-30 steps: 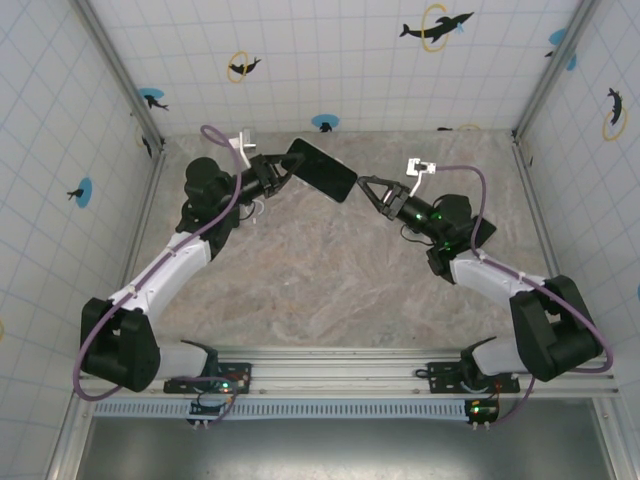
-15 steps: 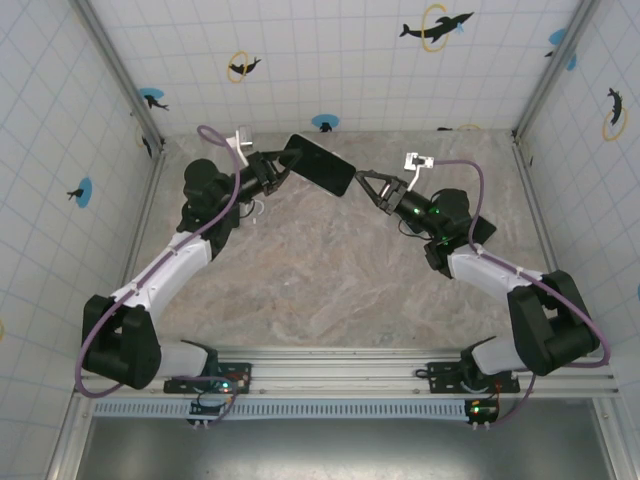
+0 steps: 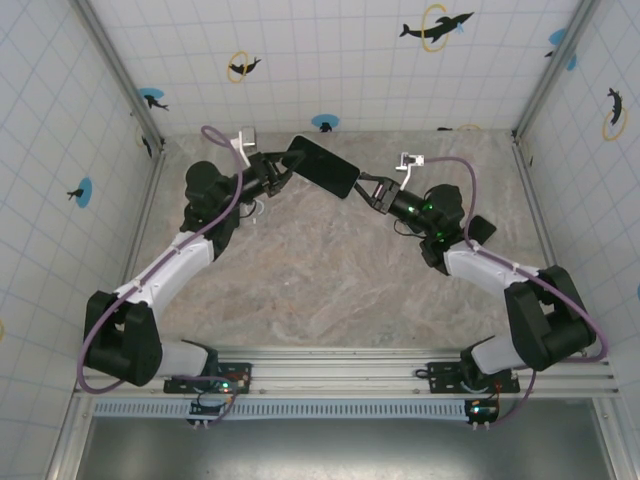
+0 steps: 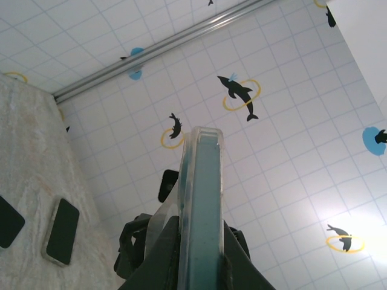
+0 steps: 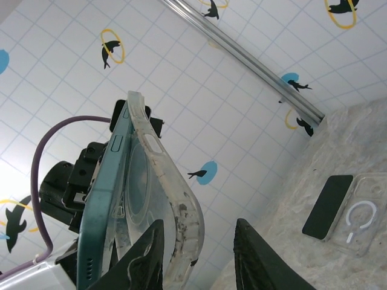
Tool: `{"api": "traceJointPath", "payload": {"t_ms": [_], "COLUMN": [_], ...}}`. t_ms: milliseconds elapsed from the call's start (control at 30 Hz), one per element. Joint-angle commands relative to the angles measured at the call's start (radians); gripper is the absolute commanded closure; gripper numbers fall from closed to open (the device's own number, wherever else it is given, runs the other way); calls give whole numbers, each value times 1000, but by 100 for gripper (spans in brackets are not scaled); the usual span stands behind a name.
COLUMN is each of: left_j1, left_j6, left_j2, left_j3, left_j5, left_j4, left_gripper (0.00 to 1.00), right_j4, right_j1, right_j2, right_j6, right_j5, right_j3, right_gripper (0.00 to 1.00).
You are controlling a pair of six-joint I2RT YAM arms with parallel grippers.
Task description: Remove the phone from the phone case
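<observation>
Over the far end of the marble table (image 3: 330, 300), the left gripper (image 3: 284, 167) had its jaws clamped on the phone (image 5: 100, 193), holding it aloft and edge-on. We saw it sitting in the clear phone case (image 5: 175, 199), whose lower end bowed away from its back. The right gripper (image 5: 198, 226) stood open, with that loose corner between its fingers, unclamped. Down on the table lay an empty clear case (image 5: 361, 219), with a dark handset (image 5: 327, 206) just beside it.

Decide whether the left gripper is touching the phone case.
Touching. In the left wrist view the left gripper clamps the edge-on phone case from both sides, no gap visible.
</observation>
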Motion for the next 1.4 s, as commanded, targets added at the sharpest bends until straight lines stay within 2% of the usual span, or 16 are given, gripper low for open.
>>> {"api": "traceJointPath", "payload": {"t_ms": [0, 133, 367, 700, 900, 1100, 1267, 1367], "left_j1": [-21, -21, -18, -3, -2, -2, -3, -5], "left_j6": [-40, -29, -20, -62, -93, -114, -96, -73], "left_j2": [-16, -4, 34, 70, 73, 82, 88, 79], "left_j3": [14, 5, -8, -15, -57, -83, -90, -98], "left_j5": [47, 44, 37, -7, -35, -51, -61, -96], "left_j4": [120, 110, 83, 46, 31, 40, -1, -65], "left_gripper": [100, 100, 100, 97, 77, 68, 48, 35], "right_j4": [-2, 152, 193, 200, 171, 140, 86, 35], "right_j1": [11, 13, 24, 18, 13, 18, 18, 22], "right_j2": [35, 62, 63, 32, 18, -10, -37, -62], "right_j6": [48, 176, 235, 284, 322, 339, 337, 311], "right_j5": [-22, -18, -35, -38, -4, 47, 122, 215], "right_j3": [45, 40, 58, -12, -51, -97, -134, -143], "right_gripper": [67, 68, 70, 87, 92, 95, 96, 97]}}
